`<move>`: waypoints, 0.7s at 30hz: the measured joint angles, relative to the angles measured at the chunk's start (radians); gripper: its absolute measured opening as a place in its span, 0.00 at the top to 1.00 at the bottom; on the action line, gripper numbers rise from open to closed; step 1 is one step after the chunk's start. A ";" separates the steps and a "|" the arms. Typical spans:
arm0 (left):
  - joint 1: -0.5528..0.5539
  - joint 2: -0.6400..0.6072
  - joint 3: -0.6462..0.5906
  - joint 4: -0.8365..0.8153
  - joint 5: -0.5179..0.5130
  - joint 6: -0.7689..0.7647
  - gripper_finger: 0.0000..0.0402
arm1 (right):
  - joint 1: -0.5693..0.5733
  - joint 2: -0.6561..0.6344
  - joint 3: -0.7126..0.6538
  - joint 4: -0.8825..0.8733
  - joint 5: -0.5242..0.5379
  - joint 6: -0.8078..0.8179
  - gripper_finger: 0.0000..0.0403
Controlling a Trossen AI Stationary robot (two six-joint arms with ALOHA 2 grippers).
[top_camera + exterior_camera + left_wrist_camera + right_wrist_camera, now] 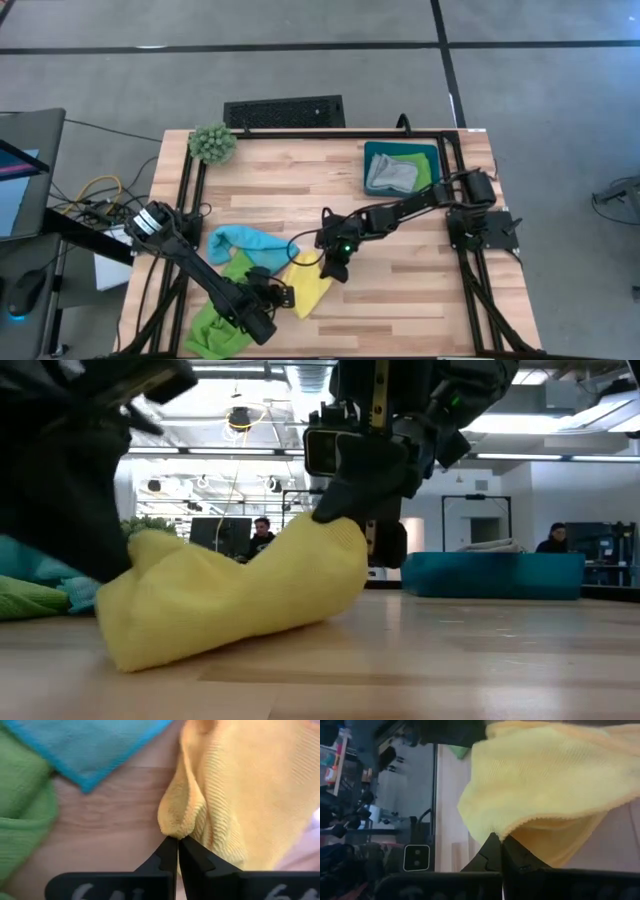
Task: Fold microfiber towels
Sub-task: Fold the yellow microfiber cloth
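1. Yellow towel (311, 287) lies on the wooden table (420, 290) in the high view, just beside the light blue towel (243, 242) and lime green towel (222, 322). The left gripper (283, 295) and right gripper (333, 270) meet it at opposite edges. Far from the yellow towel, a teal bin (372, 152) holds folded towels.
2. Low view: the yellow towel (235, 595) hangs lifted at one end under the right gripper (340, 510).
3. Left wrist view: the jaws are clamped on a yellow towel (240, 785) fold.
4. Right wrist view: the jaws pinch the yellow towel (545, 780) hem.
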 joint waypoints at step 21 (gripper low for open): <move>0.005 -0.018 0.066 -0.120 -0.072 0.049 1.00 | -0.032 -0.015 0.000 -0.048 0.003 -0.036 0.99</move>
